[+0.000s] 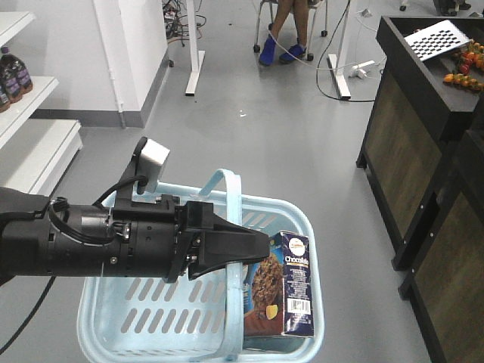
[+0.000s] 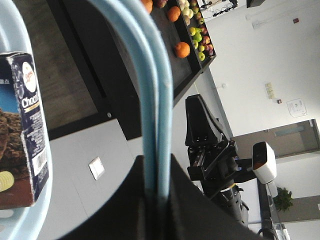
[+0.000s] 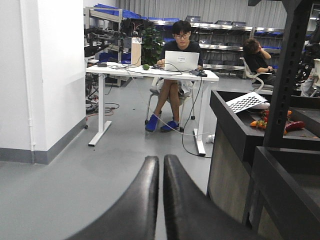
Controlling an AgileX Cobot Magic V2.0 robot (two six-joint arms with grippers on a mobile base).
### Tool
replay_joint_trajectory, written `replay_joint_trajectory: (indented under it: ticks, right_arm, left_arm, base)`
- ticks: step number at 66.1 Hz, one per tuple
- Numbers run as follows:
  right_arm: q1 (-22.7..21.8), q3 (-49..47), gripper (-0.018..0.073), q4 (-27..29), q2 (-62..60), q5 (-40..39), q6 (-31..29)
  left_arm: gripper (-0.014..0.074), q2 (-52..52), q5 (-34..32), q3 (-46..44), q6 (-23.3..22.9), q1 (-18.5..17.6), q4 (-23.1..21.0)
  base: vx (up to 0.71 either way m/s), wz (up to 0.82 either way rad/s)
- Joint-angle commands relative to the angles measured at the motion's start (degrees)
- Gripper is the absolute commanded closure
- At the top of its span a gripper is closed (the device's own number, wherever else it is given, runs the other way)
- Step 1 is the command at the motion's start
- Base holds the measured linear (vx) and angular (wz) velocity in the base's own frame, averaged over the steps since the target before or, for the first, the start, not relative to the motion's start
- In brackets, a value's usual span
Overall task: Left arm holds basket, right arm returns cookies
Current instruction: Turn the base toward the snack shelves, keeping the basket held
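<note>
**Front view.** The left tool [image 1: 255, 246] is clamped across the hoop handle [image 1: 231, 198] of the basket [image 1: 144, 321], which we judge hangs from that grip, directly below the tool. The cookies [image 1: 293, 291] stand upright inside, just past the tool's tip and lower, against the basket wall on that side. We see nothing else in the basket, though the arm hides part of the floor of it.

Handling, as we judge it: a light cardboard box with stiff edges. The broad faces would dent under a hard squeeze, and the glossy print may slip. We would take it from above, across the narrow sides near the top, keeping clear of the handle.

**Left wrist view.** The handle [image 2: 155, 100] runs up from between the left tool's [image 2: 157, 197] fingers. The cookies [image 2: 25, 135] sit off to one side of it. The right tool [image 2: 200, 120] is beyond the handle, well apart.

**Right wrist view.** The right tool [image 3: 159, 195] has its fingers pressed together with nothing between them. It faces the room, and neither basket nor cookies show here.
</note>
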Motion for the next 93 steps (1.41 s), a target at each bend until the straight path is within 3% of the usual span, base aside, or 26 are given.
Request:
replay_joint_trajectory:
  ticks: [1, 66, 93]
  right_arm:
    - [-0.29, 1.02, 0.0562, -0.33, -0.73, -4.12, -0.13]
    - [-0.29, 1.02, 0.0562, -0.33, -0.73, -4.12, -0.13]
    - [-0.29, 1.02, 0.0562, -0.33, -0.73, -4.12, -0.13]
  left_arm:
    - [0.0599, -1.91, 3.01, -2.29, 0.69, -0.18, -4.72]
    - [0.0599, -1.91, 2.95, -2.29, 0.69, -0.13, -4.72]
    - [0.0599, -1.91, 2.95, -2.29, 0.69, -0.13, -4.72]
  base:
    - [0.36, -0.08]
    - [0.35, -0.01]
    - [0.32, 0.41]
